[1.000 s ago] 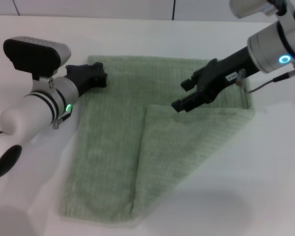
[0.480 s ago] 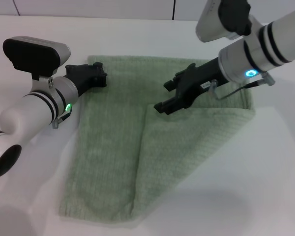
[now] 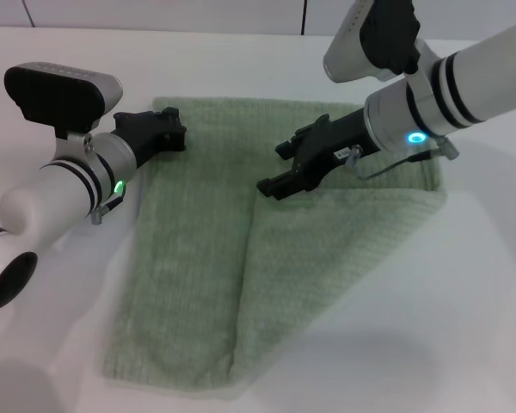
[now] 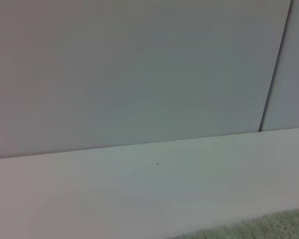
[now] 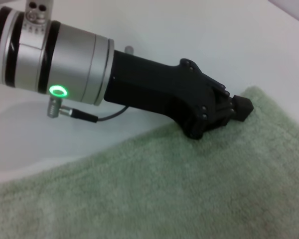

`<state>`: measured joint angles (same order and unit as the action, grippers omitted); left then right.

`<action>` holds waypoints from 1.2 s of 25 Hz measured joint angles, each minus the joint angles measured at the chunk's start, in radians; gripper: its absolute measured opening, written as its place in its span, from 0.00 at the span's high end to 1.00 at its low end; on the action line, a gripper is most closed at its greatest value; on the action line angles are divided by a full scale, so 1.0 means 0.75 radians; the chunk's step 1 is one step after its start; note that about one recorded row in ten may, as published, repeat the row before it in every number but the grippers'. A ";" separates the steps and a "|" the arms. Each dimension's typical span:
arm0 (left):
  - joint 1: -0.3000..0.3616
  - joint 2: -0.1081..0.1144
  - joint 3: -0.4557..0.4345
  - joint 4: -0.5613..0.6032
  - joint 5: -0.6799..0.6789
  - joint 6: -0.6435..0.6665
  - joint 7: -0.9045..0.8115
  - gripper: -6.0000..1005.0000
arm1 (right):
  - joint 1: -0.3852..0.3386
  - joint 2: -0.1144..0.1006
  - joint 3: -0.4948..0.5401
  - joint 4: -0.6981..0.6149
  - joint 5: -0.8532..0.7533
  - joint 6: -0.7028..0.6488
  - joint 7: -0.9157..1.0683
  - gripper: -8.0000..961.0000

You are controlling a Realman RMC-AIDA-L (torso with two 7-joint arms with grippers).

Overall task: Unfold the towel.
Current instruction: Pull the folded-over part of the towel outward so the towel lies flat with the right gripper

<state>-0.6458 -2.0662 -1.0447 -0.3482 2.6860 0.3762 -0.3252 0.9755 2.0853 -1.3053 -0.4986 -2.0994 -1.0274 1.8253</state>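
Observation:
The pale sage-green towel (image 3: 198,258) lies flat on the white table. Its near-right part is folded over into a large triangular flap (image 3: 327,249) whose tip lies near the towel's middle. My right gripper (image 3: 273,168) is open and hovers just over that tip, low above the cloth. My left gripper (image 3: 168,129) is shut, with its tips resting at the towel's far-left corner; the right wrist view shows it there too (image 5: 236,105), on the towel's edge (image 5: 164,189). A sliver of towel (image 4: 274,226) shows in the left wrist view.
The white table (image 3: 464,284) surrounds the towel, with bare room to the right and front. A pale wall (image 4: 139,69) with a dark seam stands behind the table's far edge.
My right gripper has moved a short way left, from just right of the flap's tip to over it. The left arm and the towel have not moved.

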 joint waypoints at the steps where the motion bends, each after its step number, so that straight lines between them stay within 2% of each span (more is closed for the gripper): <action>1: 0.000 0.000 0.000 0.000 0.000 0.000 0.000 1.00 | 0.000 0.001 -0.011 0.014 0.029 0.012 -0.010 0.25; 8: 0.000 0.000 0.000 0.001 0.000 0.003 0.000 1.00 | 0.018 0.003 -0.081 0.080 0.136 0.063 -0.023 0.25; 30: 0.000 0.000 0.002 0.000 0.000 -0.003 0.000 1.00 | 0.049 0.003 -0.115 0.147 0.144 0.067 0.011 0.25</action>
<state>-0.6458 -2.0662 -1.0435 -0.3482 2.6860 0.3743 -0.3252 1.0124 2.0878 -1.3913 -0.3881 -1.9914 -0.9772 1.8338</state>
